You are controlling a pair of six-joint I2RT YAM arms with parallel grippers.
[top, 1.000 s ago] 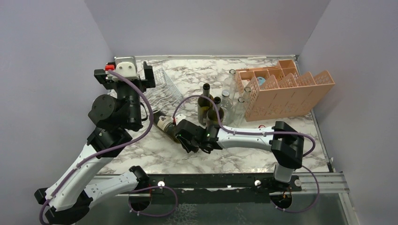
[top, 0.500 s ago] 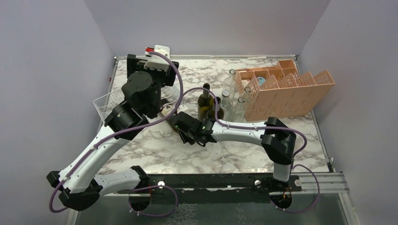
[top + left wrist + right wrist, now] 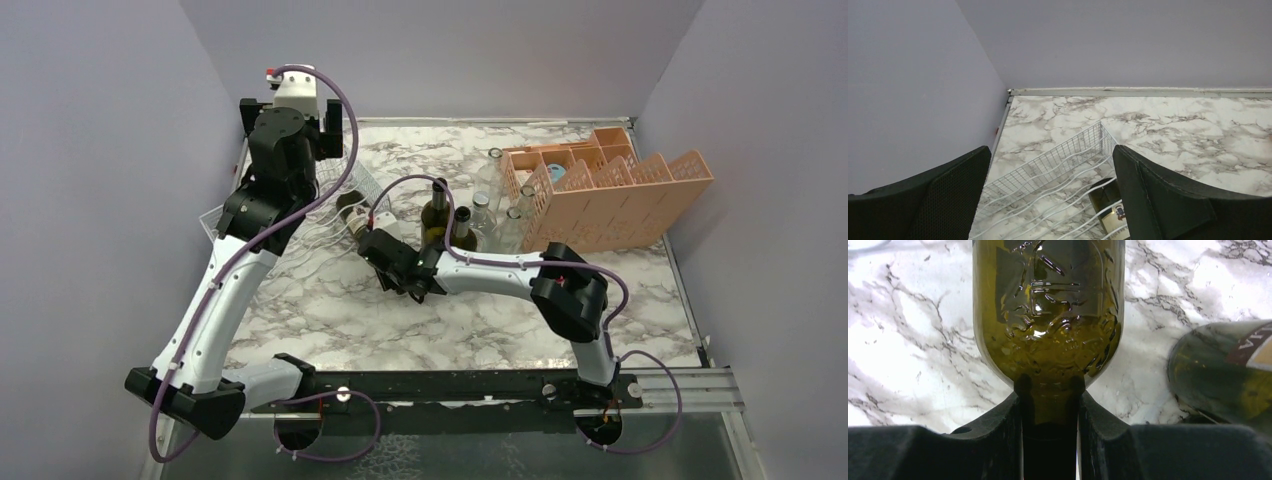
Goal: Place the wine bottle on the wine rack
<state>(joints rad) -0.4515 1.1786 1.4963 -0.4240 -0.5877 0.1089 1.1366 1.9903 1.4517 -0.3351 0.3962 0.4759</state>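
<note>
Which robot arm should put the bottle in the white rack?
Right, probably. The right fingers grip the wine bottle by its neck, its base at the wine rack. The left fingers hang open above, holding nothing.

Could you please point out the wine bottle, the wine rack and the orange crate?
wine bottle [image 3: 1048,340]: right wrist view, its shoulder.
wine rack [image 3: 1058,155]: left wrist view, grid wall.
orange crate [image 3: 580,225]: top view, lattice wall.

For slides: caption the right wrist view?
Right pincer shut on the neck of the wine bottle; another bottle beside it.
</note>
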